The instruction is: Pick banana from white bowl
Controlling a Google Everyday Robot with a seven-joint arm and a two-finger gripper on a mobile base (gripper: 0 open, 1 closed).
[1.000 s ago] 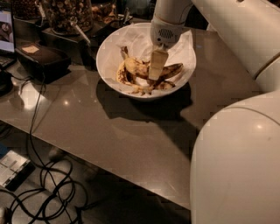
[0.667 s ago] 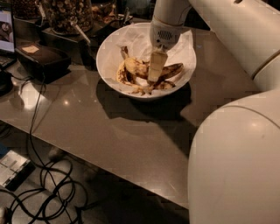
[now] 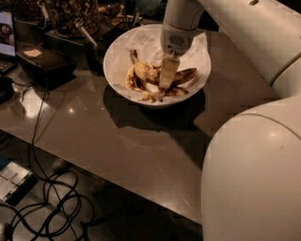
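Note:
The white bowl (image 3: 117,56), lined with crumpled white paper, stands at the back of the brown table. The banana (image 3: 142,73) runs across the bowl from its left half into its right half, dull yellow with brown blotches, its dark stem pointing to the back. My gripper (image 3: 165,84) reaches straight down into the middle of the bowl, over the banana and touching or nearly touching it. Thin brown-yellow peel scraps (image 3: 184,75) lie at the bowl's front. The gripper hides what lies right beneath it.
A glass jar of nuts (image 3: 70,14) with a spoon stands behind the bowl on the left. A black box (image 3: 44,66) sits on the table's left. Cables (image 3: 47,202) lie on the floor below the table's front edge. My white arm (image 3: 254,179) fills the right side.

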